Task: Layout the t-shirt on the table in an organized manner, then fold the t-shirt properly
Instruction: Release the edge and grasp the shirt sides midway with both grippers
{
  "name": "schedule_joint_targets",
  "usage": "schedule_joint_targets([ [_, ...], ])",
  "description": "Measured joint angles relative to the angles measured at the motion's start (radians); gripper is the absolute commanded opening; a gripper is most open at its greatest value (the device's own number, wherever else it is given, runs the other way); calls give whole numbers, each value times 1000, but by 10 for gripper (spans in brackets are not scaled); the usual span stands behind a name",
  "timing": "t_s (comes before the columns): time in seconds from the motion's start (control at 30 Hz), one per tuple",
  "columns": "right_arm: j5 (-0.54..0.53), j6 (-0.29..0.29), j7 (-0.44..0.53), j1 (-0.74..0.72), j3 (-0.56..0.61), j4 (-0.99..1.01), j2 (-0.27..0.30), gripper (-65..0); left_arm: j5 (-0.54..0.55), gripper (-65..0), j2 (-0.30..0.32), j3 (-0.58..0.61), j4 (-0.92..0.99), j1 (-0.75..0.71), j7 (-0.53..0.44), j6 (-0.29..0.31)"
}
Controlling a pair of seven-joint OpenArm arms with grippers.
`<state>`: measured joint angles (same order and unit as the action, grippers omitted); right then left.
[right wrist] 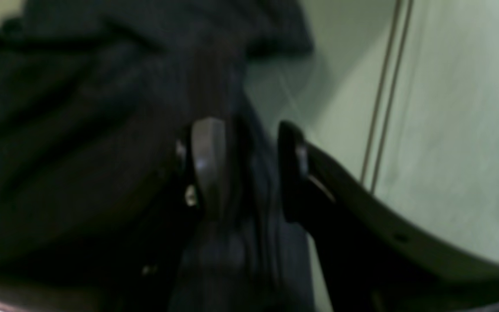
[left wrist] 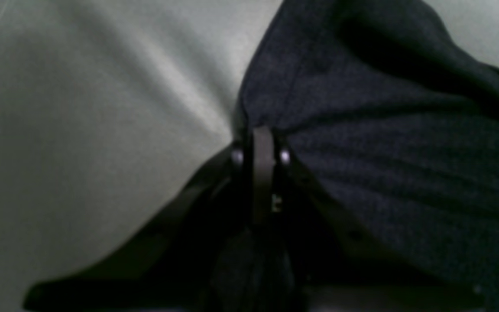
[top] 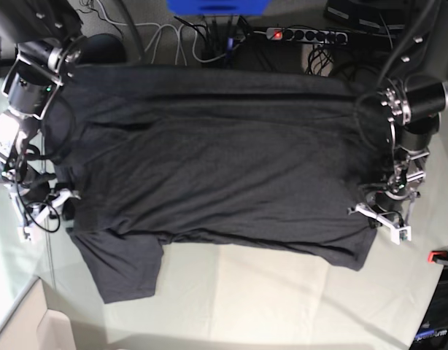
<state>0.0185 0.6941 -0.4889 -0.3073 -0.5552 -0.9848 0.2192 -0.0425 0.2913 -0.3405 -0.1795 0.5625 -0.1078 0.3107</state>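
Note:
The charcoal-black t-shirt [top: 217,153] lies spread across the table [top: 282,292], print hidden, one sleeve [top: 125,270] pointing to the near left. My left gripper [top: 371,208] is at the shirt's right edge. In the left wrist view it [left wrist: 260,138] is shut on a pinch of dark fabric [left wrist: 383,173] just above the pale cloth [left wrist: 80,130]. My right gripper [top: 67,204] is at the shirt's left edge. In the blurred right wrist view its [right wrist: 249,164] jaws stand apart, with a bunch of shirt fabric [right wrist: 80,130] running between them.
A power strip [top: 304,33], a blue box [top: 217,6] and loose cables lie past the table's far edge. A red clamp [top: 437,257] sits at the right edge. A thin cable [right wrist: 383,86] crosses the table in the right wrist view.

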Motion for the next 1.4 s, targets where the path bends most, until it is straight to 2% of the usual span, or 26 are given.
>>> schedule_joint_targets([
  [0.13,3,1,80,-2,6,108,-1,-435,2,-650,2,0,0,0,1,0],
  [0.33,6,0,182,0,-3,132,25,-435,2,-650,7,0,1,0,2,6],
  [0.5,3,1,183,3,-3,132,50,-435,2,-650,17,0,1,0,11,16],
  [0.7,3,1,183,3,-2,132,47,-435,2,-650,21,-8,2,0,14,24],
  [0.93,3,1,182,4,2,132,21,-435,-18,-650,39,-199,6,-6,47,42],
  [1.07,3,1,183,5,2,134,19,-435,-18,-650,58,-201,7,-8,51,38],
  [1.2,3,2,187,-8,2,218,19,-435,-16,-650,57,-209,8,-8,52,34],
  [1.33,5,1,268,-11,3,273,36,-435,-16,-650,58,-209,8,-8,52,34],
  [1.4,3,1,276,-14,2,273,37,-435,-17,-650,56,-209,-9,-12,66,34],
])
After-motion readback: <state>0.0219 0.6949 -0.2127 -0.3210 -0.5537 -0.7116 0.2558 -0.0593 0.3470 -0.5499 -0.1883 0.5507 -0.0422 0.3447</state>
